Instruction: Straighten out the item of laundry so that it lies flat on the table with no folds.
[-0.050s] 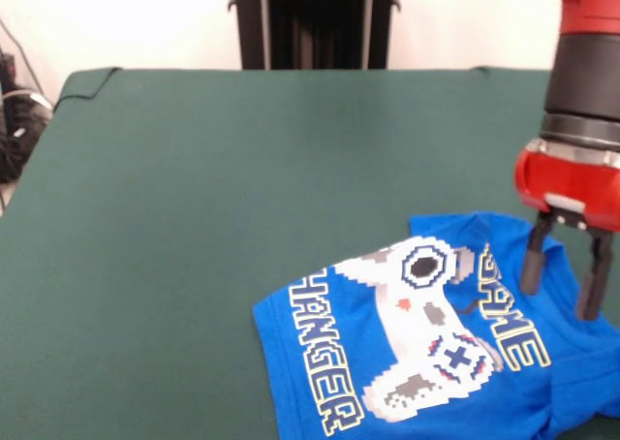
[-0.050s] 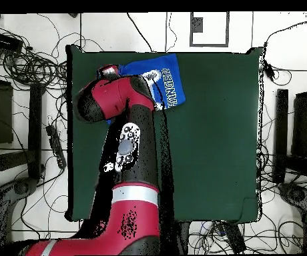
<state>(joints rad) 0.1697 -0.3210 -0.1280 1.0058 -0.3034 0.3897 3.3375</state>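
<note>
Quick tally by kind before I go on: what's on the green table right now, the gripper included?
Bright blue T-shirt with white game controller print: 1
Red and black robot gripper with dark fingers, open above the shirt: 1
Dark green cloth-covered table: 1
Total: 3

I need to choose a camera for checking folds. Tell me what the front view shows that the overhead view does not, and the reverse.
Front view only: the red and black claw with its two dark fingers spread apart over the bright blue T-shirt, plus the whole white controller print and the shirt's rumpled right side.

Overhead view only: the full outline of the dark green cloth-covered table, with the arm hiding part of the shirt.

Both: the shirt on the table.
</note>
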